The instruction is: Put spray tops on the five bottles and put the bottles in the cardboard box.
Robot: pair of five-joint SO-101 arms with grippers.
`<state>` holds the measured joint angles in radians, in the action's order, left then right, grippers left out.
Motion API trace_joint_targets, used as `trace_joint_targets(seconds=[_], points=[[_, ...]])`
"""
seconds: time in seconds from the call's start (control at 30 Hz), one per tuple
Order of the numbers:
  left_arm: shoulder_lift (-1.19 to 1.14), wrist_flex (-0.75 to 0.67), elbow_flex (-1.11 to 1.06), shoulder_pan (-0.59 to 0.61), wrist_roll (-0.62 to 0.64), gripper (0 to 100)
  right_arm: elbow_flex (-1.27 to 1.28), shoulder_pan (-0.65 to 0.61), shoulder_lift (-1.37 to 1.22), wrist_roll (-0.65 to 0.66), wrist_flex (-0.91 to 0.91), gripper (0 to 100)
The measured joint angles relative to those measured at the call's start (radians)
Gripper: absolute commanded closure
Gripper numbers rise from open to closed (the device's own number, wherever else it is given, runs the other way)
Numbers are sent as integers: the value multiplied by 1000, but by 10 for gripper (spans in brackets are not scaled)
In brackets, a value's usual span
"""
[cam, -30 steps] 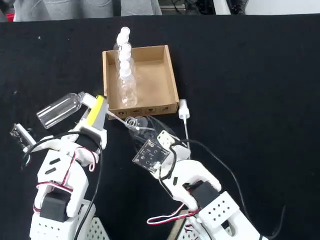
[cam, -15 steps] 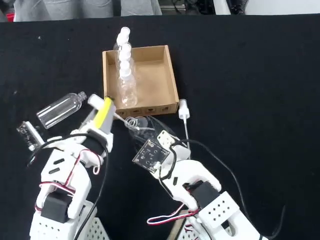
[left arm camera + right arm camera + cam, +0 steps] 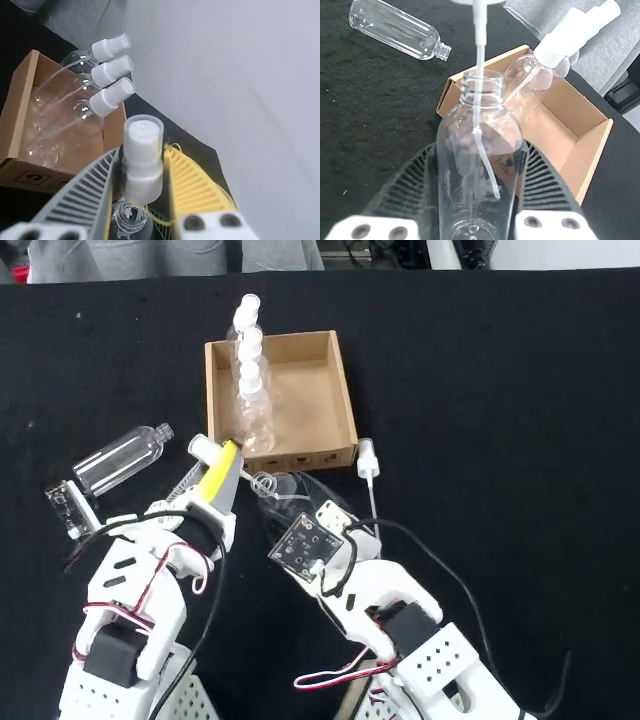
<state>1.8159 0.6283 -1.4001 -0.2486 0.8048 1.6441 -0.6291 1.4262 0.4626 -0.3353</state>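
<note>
My right gripper (image 3: 478,170) is shut on a clear open bottle (image 3: 479,131), held just in front of the cardboard box (image 3: 336,390). My left gripper (image 3: 143,161) is shut on a white spray top (image 3: 143,150) right above that bottle's mouth (image 3: 128,215). The top's thin tube (image 3: 478,55) runs down through the neck into the bottle. Three bottles with spray tops (image 3: 250,375) lie along the box's left side. One more uncapped bottle (image 3: 118,461) lies on the table left of the box. A loose spray top (image 3: 367,462) lies by the box's front right corner.
The table is covered in black cloth (image 3: 500,390), with open room to the right of the box. The right half of the box floor (image 3: 305,400) is bare. Both arm bases and their cables (image 3: 330,675) crowd the near edge.
My left gripper has swung right, away from the loose bottle, carrying the spray top over the bottle in my right gripper. The right arm has stayed put.
</note>
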Motion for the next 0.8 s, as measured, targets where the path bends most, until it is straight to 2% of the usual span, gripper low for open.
trace_joint_targets(seconds=[0.27,0.47,0.57,0.67,0.8], points=[[0,0,0,-15,0,970,0,0,0,0,0,878],[0,0,0,-34,-60,969,0,0,0,0,0,878],[0,9,0,-43,-64,897,0,0,0,0,0,878],[0,77,3,-48,-63,799,0,0,0,-2,0,878],[2,193,72,-52,-48,788,0,0,0,-5,0,878]])
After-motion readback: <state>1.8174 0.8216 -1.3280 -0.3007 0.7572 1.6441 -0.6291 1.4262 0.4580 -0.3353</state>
